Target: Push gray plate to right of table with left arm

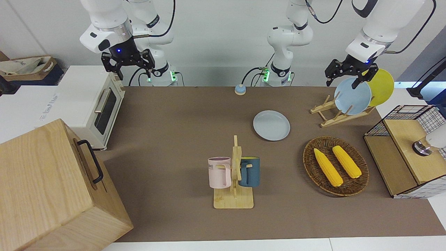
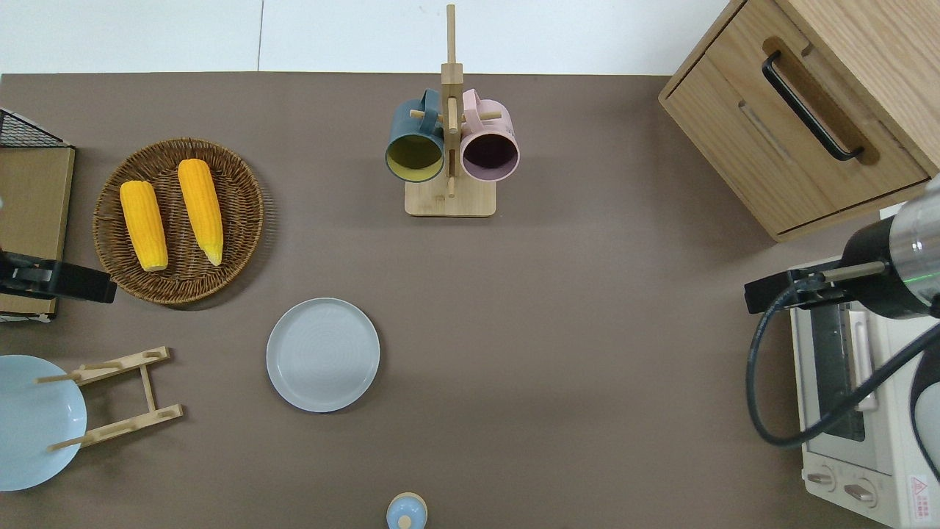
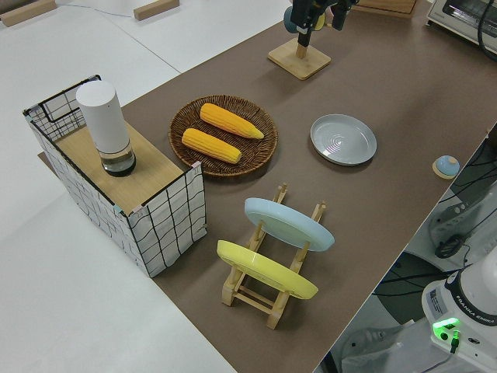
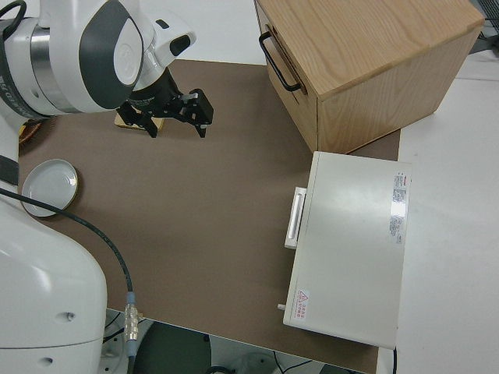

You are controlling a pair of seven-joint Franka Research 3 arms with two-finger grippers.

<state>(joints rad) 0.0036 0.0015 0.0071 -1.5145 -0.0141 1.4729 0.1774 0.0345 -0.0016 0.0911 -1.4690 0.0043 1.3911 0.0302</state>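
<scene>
The gray plate (image 1: 271, 125) lies flat on the brown table (image 1: 167, 139), roughly mid-length and nearer the robots than the wicker basket. It also shows in the overhead view (image 2: 323, 354), the left side view (image 3: 343, 139) and the right side view (image 4: 50, 183). My left gripper (image 1: 343, 79) is open and empty, up in the air at the left arm's end of the table. In the overhead view it (image 2: 59, 283) is over the gap between the dish rack and the wire shelf, well apart from the plate. My right gripper (image 1: 128, 64) is open and parked.
A wicker basket (image 1: 359, 181) holds two corn cobs. A wooden dish rack (image 1: 334, 116) holds a sky-blue plate (image 1: 352, 96) and a yellow plate (image 1: 382, 86). A mug rack (image 1: 234, 181), a small blue bell (image 1: 240, 90), a toaster oven (image 1: 94, 104), a wooden cabinet (image 1: 52, 188) and a wire shelf (image 1: 407, 150) also stand here.
</scene>
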